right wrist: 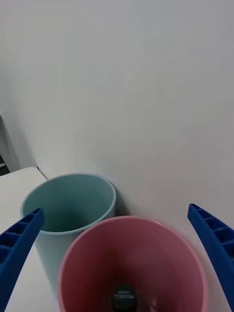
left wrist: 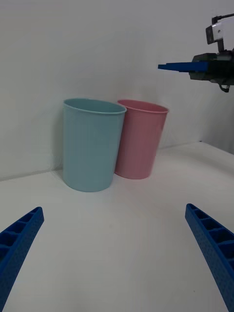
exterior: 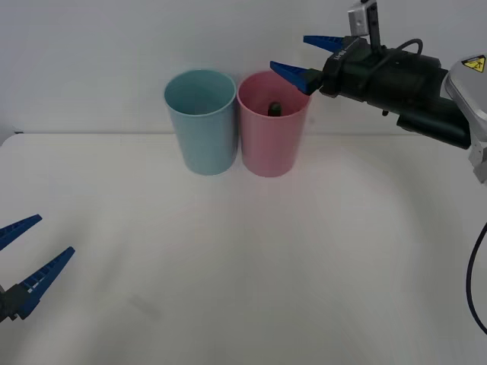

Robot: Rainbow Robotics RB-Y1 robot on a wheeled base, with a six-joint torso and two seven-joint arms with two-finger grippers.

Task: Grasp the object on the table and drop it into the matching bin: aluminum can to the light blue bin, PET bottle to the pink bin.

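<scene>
— How many things are on the bench (exterior: 228,289)?

— Two bins and one bottle. The blue bin (exterior: 201,120) and the pink bin (exterior: 272,123) stand side by side at the far edge, touching or nearly so, blue on the left. The bottle (exterior: 275,108) is inside the pink one.

— And your fingers?

— My right gripper (exterior: 302,59) hangs above the pink bin's right rim, fingers spread wide with nothing between them. My left gripper (exterior: 23,255) hangs at the near left, also wide open and empty, well apart from the bins.

— What does each camera add?

— From the front I see just a dark bit of the bottle past the pink rim. My right wrist looks across at the wall, but also into the bin, and shows its black cap (right wrist: 124,294) at the bottom. My left wrist shows both bins from the side: tall, round, smooth plastic, slightly tapered toward the base.

— The bench?

— Flat, plain white.
</scene>
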